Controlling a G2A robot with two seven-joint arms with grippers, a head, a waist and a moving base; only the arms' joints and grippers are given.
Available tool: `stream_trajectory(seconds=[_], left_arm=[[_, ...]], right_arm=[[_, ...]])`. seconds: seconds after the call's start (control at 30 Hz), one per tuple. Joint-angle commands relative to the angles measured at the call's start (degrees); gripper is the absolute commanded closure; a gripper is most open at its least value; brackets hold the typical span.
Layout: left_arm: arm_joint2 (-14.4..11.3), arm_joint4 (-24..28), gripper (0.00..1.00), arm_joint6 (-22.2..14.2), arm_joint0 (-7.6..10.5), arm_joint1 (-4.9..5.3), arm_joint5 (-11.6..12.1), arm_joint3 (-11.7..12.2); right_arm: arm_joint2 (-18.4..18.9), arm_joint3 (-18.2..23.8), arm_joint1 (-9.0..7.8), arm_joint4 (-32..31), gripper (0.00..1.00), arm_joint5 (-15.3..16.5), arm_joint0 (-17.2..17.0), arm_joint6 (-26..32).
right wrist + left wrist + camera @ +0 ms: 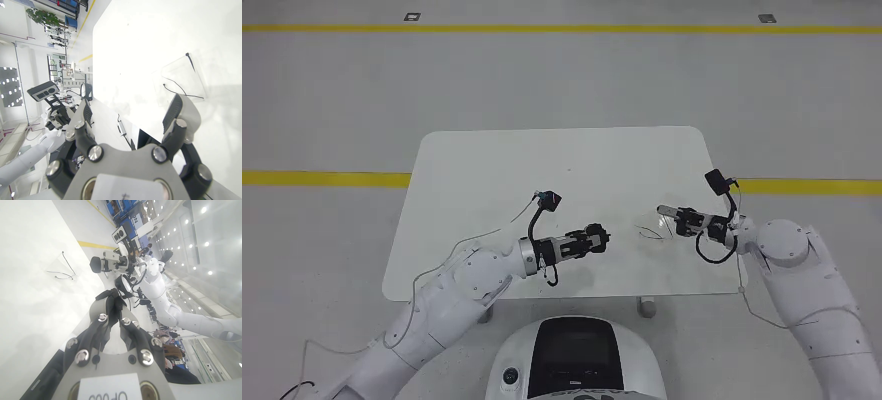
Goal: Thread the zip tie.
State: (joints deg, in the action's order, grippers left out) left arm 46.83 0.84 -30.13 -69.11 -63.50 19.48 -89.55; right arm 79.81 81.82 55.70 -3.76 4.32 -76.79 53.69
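Note:
My left gripper [600, 238] [111, 293] hovers over the table's front middle, its black pads pressed together. A thin black zip tie [96, 357] with a small head runs back between its fingers, seemingly pinched at the tips. To its right lies a clear flat tray [657, 232] [200, 79] [56, 262]. On it are loose black zip ties [191, 62] [177, 85] [69, 263]. My right gripper [664, 211] [131, 99] hangs just right of the tray, fingers wide apart with nothing between them.
The white table [542, 180] is bare to the left and at the back. Its front edge runs close below both grippers. A camera on a black bracket [550, 200] sticks up from the left wrist.

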Motion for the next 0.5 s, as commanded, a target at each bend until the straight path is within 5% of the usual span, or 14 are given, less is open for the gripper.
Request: stream_trajectory(seconds=[0.0,0.17,0.3,0.47], left_arm=[[0.0,0.0,1.0,0.0,0.0,0.0,0.0,0.0],[0.0,0.0,1.0,0.0,0.0,0.0,0.0,0.0],[0.0,0.0,1.0,0.0,0.0,0.0,0.0,0.0],[0.0,0.0,1.0,0.0,0.0,0.0,0.0,0.0]], right_arm=[[0.0,0.0,0.0,0.0,0.0,0.0,0.0,0.0],[-0.4,0.8,-0.1,-4.1,0.0,0.4,0.4,-2.3],[-1.9,-0.5,-0.26,-10.1,0.0,1.4,4.1,-0.7],[-7.6,-3.4,-0.21,-22.6,0.0,7.2,9.6,3.1]])
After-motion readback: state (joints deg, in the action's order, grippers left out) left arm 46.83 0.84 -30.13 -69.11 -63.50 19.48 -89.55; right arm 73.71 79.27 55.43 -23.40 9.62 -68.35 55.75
